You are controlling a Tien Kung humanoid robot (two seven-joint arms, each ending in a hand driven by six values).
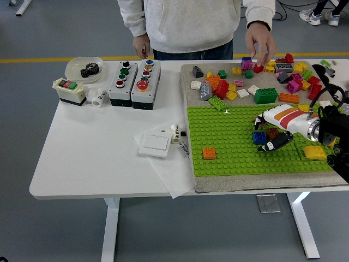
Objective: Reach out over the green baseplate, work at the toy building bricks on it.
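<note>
Robot hand seemingly curls over bricks on green baseplate.

At the white bench's ten o'clock corner sits a bowl holding a black gear — just right of it, two button boxes. A white wall switch lies on paper near six o'clock — a person stands at twelve.
</note>
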